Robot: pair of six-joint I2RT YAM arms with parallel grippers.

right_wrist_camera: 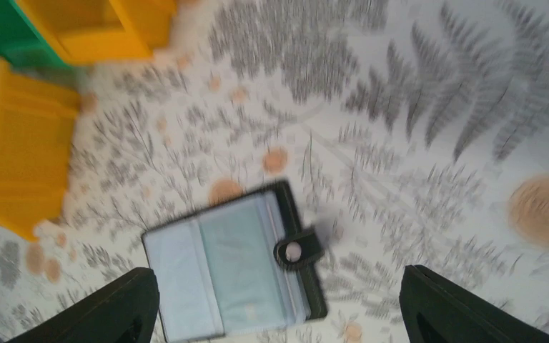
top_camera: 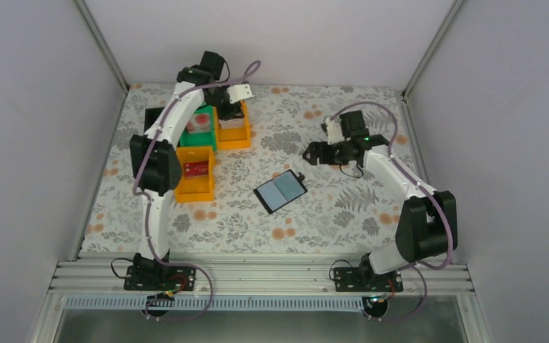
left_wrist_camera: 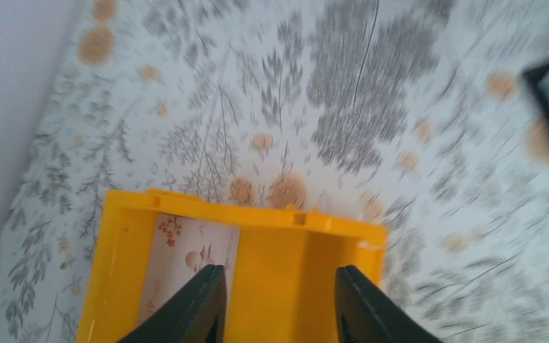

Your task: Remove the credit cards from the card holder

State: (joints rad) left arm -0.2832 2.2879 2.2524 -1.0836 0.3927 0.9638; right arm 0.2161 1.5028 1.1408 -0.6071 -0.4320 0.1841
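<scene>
Nearest the arm bases, the card holder [top_camera: 280, 191] lies flat and unfolded at the centre of the overhead frame. Its pale panels face up and the strap tab is thrown to the right, so the pockets face the grippers. Whether any cards are inside I cannot tell (one panel looks faintly greener).

Just beyond it, right of centre, the right gripper [top_camera: 313, 152] hangs with jaws spread wide and nothing in them. In its own camera the holder sits at the bottom of the frame between the fingers, probably lined up for the next pick.

Left of centre, an orange tray [top_camera: 193, 191] holds a red card [top_camera: 197, 169]. Further up, a green tray [top_camera: 211, 139] carries a whitish card [top_camera: 199, 123].

Farthest, in the upper left, the left gripper [left_wrist_camera: 279, 286] hovers over a second orange tray [top_camera: 234, 143]. Its fingers are partly apart with nothing between them, and a pale card [left_wrist_camera: 186, 264] lies on the tray floor below, which I judge to be a drop-off.
</scene>
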